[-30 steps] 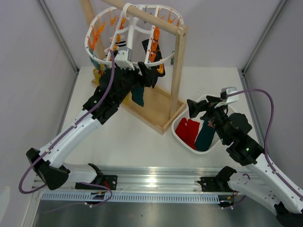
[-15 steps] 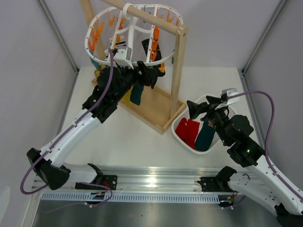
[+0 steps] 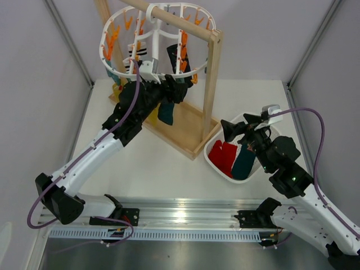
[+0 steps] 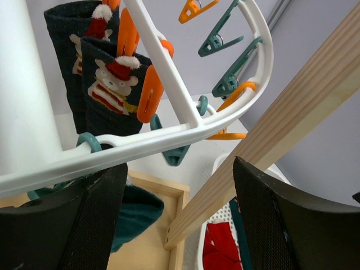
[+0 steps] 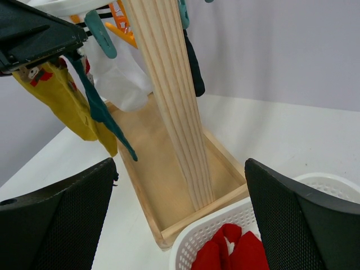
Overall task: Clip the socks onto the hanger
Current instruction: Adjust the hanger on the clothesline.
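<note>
The left gripper [image 4: 179, 174] is held wide open and empty at the hanger's near rim, beside the teal sock [image 3: 166, 112] hung there, while the right gripper [image 5: 180, 166], equally spread and empty, is poised over the basket [image 5: 194, 244], presumably for the red socks [image 3: 222, 157].

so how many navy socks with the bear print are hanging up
2. One navy bear sock hangs beside an orange peg; the second navy bear sock hangs just behind it, upper left. Others may be hidden.
</note>
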